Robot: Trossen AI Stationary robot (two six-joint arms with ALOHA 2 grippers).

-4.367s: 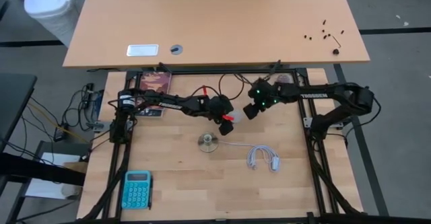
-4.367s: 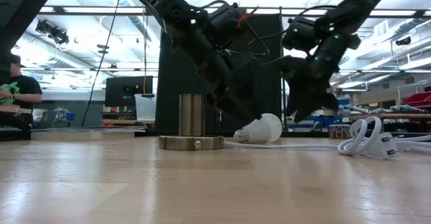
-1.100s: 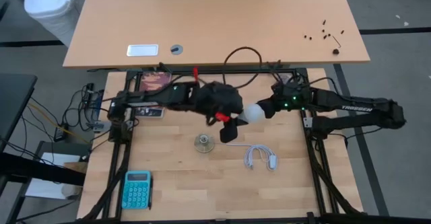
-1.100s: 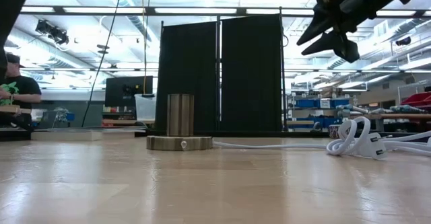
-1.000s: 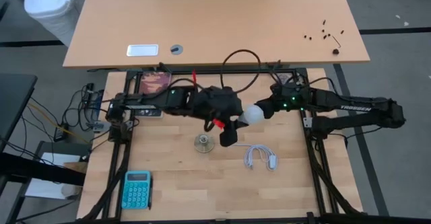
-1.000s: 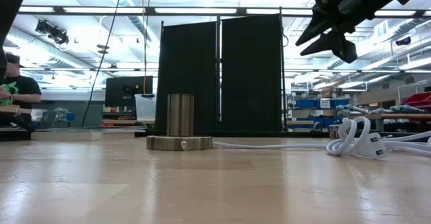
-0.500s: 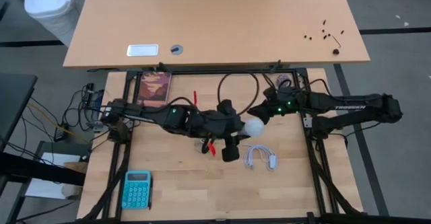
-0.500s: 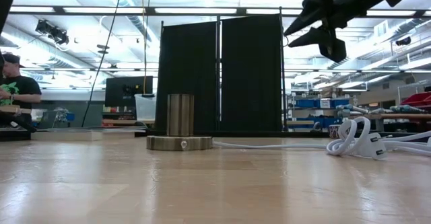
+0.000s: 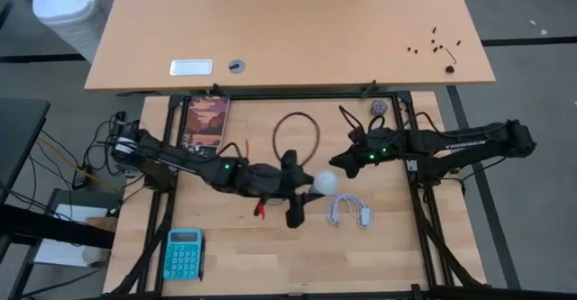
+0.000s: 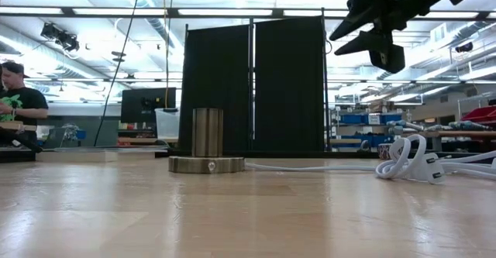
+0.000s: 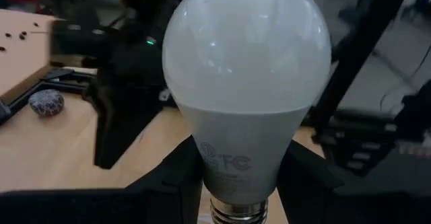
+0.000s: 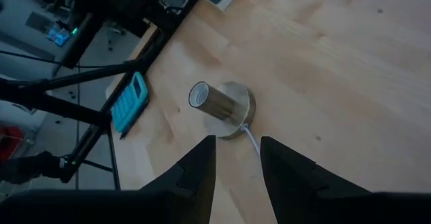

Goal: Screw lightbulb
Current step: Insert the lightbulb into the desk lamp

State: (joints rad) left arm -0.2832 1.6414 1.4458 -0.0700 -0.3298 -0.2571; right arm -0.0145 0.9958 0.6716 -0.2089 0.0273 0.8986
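The lightbulb (image 9: pixel 325 181), white with a pale grey neck, is held in the air by my left gripper (image 9: pixel 311 186), which is shut on it. In the left wrist view it fills the middle (image 11: pixel 246 69). The metal socket (image 10: pixel 207 146) stands on its round base on the table, and the right wrist view shows it from above (image 12: pixel 219 106). My left arm hides the socket in the high view. My right gripper (image 9: pixel 337 162) hovers open and empty just beyond the bulb, high over the table (image 10: pixel 370 27). My left gripper pinches the bulb's grey neck (image 11: pixel 239 160), just above the screw base (image 11: pixel 236 214), between its two fingers (image 11: pixel 180 183). The bulb's round end points away from the gripper. It is lifted clear of the table.
A teal calculator (image 9: pixel 184 253) lies near the front left. A coiled white cord (image 9: pixel 350 210) lies right of the socket, with a booklet (image 9: pixel 206 122) and a small purplish ball (image 9: pixel 378 107) at the back. A person (image 10: pixel 14 95) stands far off in the room.
My left arm has stretched out and carried the bulb toward the table's near edge and slightly left. My right gripper has followed, going up while staying close to the bulb. The socket has not moved.
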